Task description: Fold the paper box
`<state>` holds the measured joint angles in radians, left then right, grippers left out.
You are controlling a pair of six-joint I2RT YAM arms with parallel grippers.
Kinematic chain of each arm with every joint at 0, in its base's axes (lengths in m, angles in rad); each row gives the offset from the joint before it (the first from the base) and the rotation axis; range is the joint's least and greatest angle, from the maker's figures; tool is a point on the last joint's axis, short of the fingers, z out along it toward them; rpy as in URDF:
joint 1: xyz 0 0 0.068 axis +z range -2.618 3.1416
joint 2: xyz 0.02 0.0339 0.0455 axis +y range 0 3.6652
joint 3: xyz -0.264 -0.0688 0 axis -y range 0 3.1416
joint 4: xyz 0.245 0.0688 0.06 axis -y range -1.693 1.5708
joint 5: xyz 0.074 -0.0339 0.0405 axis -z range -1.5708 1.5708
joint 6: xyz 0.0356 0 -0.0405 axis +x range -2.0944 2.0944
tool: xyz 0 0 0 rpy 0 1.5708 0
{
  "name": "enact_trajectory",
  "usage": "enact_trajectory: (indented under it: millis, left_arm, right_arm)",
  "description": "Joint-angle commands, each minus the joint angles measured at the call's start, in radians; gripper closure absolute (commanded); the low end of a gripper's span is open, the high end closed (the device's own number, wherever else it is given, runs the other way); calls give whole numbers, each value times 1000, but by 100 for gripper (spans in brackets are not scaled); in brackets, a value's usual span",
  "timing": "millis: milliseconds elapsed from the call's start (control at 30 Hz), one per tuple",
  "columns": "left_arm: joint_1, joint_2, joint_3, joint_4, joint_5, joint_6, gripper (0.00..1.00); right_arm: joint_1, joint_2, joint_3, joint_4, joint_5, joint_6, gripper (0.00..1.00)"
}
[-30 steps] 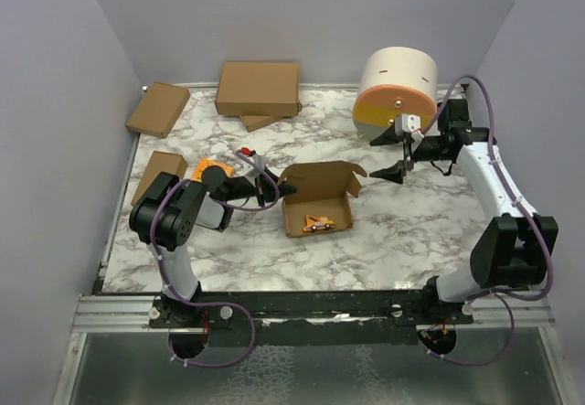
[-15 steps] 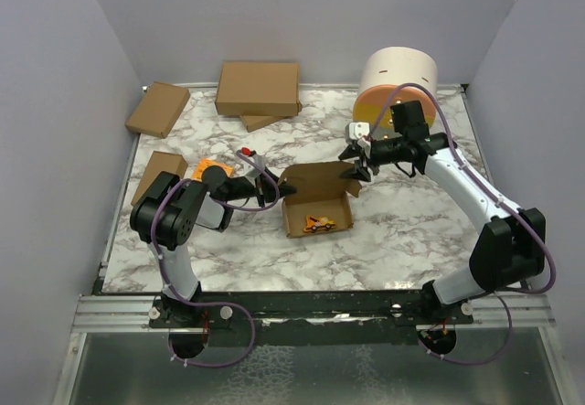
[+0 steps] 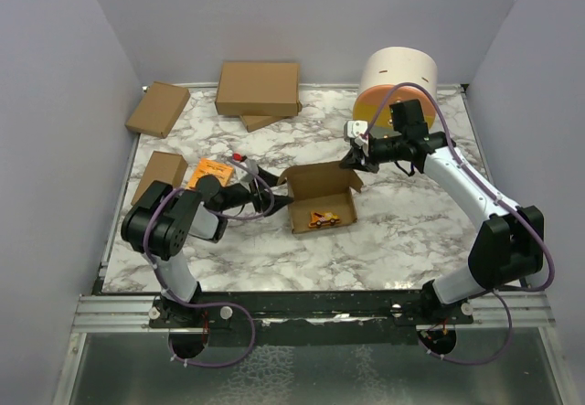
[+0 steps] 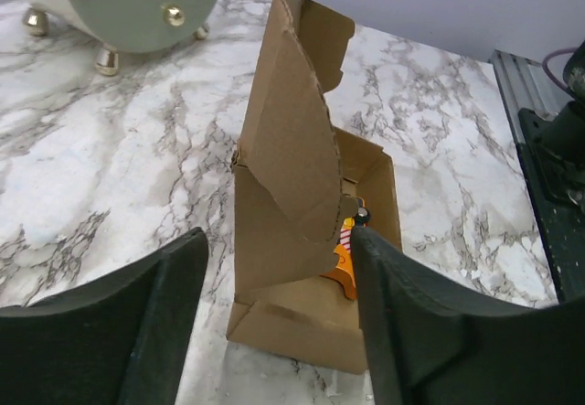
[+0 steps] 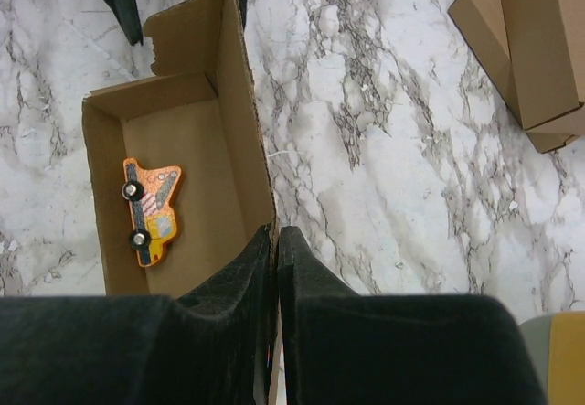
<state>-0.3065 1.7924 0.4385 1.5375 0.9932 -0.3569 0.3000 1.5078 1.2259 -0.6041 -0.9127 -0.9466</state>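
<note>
top external: high behind my arm bases (image 3: 187, 312), looking down over the whole table (image 3: 411, 231).
left wrist: low, close, facing the paper box (image 4: 283, 149) end-on.
right wrist: close above, looking straight down into it.
shared: all three see that box.

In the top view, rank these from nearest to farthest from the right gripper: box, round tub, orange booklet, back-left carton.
1. Box, its lid pinched in the right gripper.
2. Round tub, just behind it on the right.
3. Orange booklet, left of the box.
4. Back-left carton, far left corner.
</note>
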Motion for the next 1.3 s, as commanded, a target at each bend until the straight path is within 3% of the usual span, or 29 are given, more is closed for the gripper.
enact_trajectory:
  millis: [0, 133, 300, 367, 500, 533, 633, 700, 800, 933, 1267]
  left_arm:
    - [13, -137, -92, 245, -147, 24, 28]
    - [20, -252, -183, 245, -266, -33, 27]
    - [34, -386, -249, 244, -377, -207, 33]
    - [36, -432, -265, 231, -412, -259, 41]
    - [41, -519, -272, 166, -423, -268, 69]
    - [44, -544, -275, 145, -430, -256, 71]
    - [55, -627, -284, 68, -485, -199, 64]
    - [65, -675, -246, -136, -535, -151, 65]
    - [67, -676, -122, -433, -457, -46, 65]
    - [68, -599, -87, -384, -334, -4, 63]
    - [35, -503, -70, -359, -260, 68, 65]
  right_arm:
    - [4, -25, 4, 15, -5, 4, 93]
    - [3, -23, 2, 19, -3, 15, 93]
    - [4, -17, 1, 22, 2, 22, 93]
    - [4, -17, 1, 24, 2, 27, 93]
    - [3, -21, -1, 26, 1, 28, 93]
    - [4, -22, -2, 26, 1, 28, 93]
    - [4, -23, -4, 27, 0, 29, 93]
    - [4, -23, -4, 27, -1, 29, 93]
    - [4, -21, -6, 30, -4, 28, 93]
    - [4, -16, -6, 30, -9, 29, 93]
    - [3, -15, -7, 30, -12, 34, 93]
